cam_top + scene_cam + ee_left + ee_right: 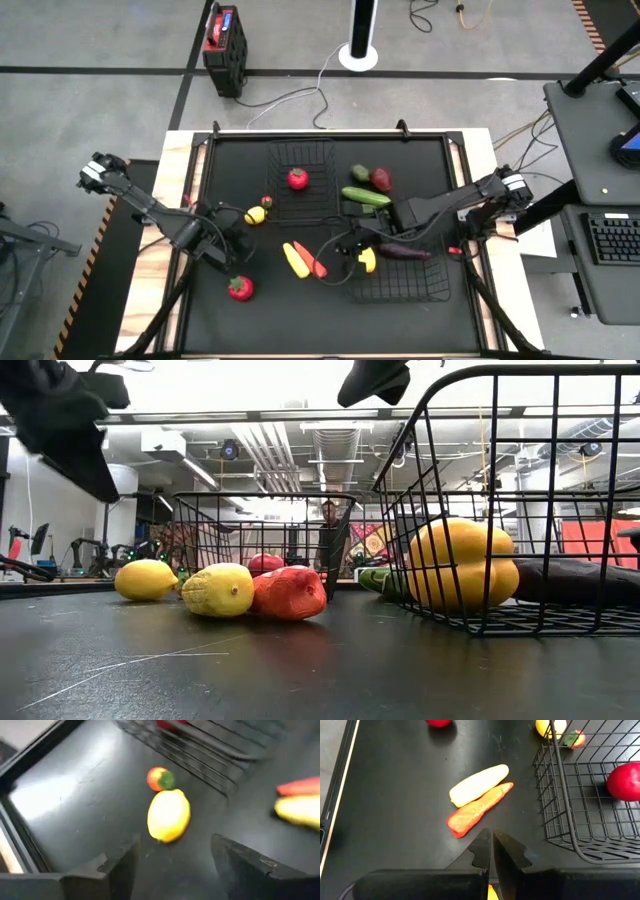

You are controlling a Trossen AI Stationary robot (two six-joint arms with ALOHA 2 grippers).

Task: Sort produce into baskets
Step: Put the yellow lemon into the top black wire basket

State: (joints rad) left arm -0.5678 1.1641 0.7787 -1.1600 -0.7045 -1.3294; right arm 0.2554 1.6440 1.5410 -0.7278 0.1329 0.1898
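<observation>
Over the counter (420, 320), the left claw (172, 857) hangs open by the lemon (168, 815), ready to grab it next. Right claw (492, 851) is closed, empty.

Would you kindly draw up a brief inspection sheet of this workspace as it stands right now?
Surface: large black tabletop mat, faint scratches in the low view.
Job's things: far black wire basket holds a red tomato; near black wire basket holds a yellow pepper and a dark purple aubergine. Loose on the mat: yellow lemon, small red-and-green piece, yellow corn beside an orange carrot, red piece, green cucumber, dark red piece.
Clutter: nothing seen.
Grippers: left gripper open, facing the lemon; right gripper shut, empty, above the near basket's edge.
Cables: white cable on the floor.
Surroundings: red-and-black box, keyboard.
</observation>
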